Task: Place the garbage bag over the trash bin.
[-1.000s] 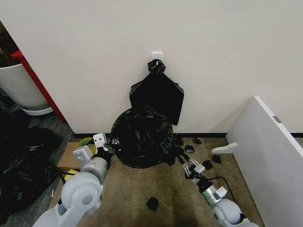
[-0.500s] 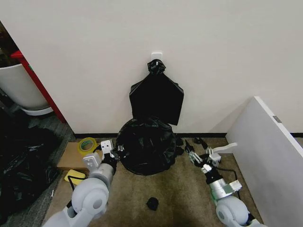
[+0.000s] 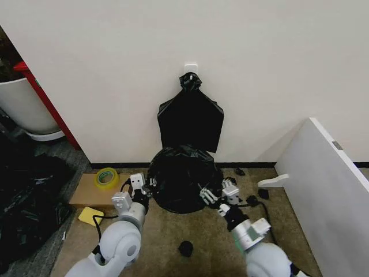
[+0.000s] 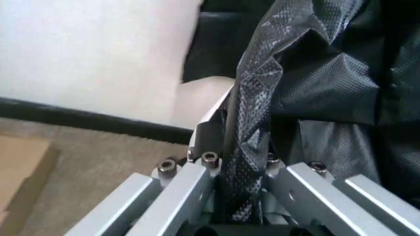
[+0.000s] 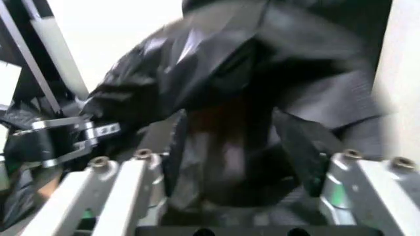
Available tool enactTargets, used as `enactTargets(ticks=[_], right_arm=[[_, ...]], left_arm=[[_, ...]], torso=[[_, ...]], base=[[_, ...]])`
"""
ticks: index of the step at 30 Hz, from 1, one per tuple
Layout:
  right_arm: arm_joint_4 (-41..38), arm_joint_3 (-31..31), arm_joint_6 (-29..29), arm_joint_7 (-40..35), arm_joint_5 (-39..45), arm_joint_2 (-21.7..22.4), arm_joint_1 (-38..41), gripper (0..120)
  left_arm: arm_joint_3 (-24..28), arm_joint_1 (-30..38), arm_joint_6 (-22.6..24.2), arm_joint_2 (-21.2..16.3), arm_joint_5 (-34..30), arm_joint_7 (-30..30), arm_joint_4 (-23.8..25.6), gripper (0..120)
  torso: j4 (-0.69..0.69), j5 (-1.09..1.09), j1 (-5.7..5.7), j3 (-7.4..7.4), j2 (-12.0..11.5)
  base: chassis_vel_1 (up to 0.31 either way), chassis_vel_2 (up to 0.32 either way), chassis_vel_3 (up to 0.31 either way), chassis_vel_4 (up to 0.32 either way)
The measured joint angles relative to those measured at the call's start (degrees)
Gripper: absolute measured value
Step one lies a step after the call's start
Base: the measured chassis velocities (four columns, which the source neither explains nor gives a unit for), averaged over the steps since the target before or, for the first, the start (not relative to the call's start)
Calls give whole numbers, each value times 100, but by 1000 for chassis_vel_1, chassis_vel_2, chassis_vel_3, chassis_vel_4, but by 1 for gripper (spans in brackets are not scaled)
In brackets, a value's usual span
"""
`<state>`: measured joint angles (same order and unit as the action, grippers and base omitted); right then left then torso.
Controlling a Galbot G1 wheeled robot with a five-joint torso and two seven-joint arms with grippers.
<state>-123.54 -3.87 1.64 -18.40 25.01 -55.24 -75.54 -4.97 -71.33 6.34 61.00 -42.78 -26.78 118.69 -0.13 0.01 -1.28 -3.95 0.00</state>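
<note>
At wall base: left tool pinching garbage bag.

Glossy black garbage bag, seemingly plain

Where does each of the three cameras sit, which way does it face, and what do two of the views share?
Head view: on the robot's head, looking forward and down at the garbage bag by the wall; both arms show, the left gripper and right gripper at the bag's sides.
Left wrist view: on the left wrist, looking along its fingers, shut on a fold of the bag.
Right wrist view: on the right wrist, facing the bag between its open fingers.
Shared: all three show the bag.
</note>
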Motion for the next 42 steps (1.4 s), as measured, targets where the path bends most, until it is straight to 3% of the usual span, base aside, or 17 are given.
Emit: enactTargets(ticks=[6, 13, 24, 42], right_arm=[[-305, -439, -971, -776, 580, -143, 375, 25], [-52, -805, -1745, -1434, 484, -367, 967, 0], [880, -1021, -2443, -2242, 296, -772, 1692, 0], [2237, -1073, -2640, -2398, 330, -1172, 2377, 0]], left_arm=[[429, 71, -367, 4, 448, 230, -120, 0], [676, 50, -440, 62, 623, 265, -183, 0], [765, -113, -465, 69, 866, 318, -206, 0], [707, -313, -484, -2, 1023, 349, -29, 0]], torso=[[-2, -1, 0, 0, 0], [-1, 0, 0, 0, 0], [-1, -1, 0, 0, 0], [-1, 0, 0, 0, 0]], base=[[0, 0, 0, 0], [0, 0, 0, 0], [0, 0, 0, 0], [0, 0, 0, 0]])
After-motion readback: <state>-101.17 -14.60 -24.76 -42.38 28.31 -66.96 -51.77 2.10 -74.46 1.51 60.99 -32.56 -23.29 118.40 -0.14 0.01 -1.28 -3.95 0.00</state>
